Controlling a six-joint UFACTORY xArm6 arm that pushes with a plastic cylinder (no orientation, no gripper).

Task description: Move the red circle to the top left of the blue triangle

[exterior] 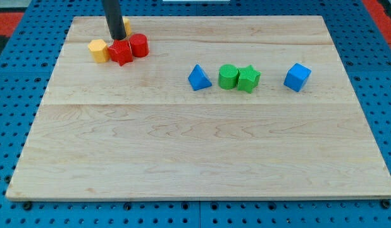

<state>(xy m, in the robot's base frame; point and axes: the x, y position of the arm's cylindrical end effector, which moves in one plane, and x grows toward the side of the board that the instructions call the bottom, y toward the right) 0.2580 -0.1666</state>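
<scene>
Camera view shows the tip (117, 38) at the surface's (202, 158) upper left, just behind the red star (120, 52) and red circle (139, 45). No claw exists. Approach stage, probably; next, push the circle rightward toward the blue triangle (198, 78).

my tip (117, 39) behind red circle (138, 45), blue triangle (198, 78) well apart

Wood board (202, 158) on blue pegboard (18, 76).
</scene>
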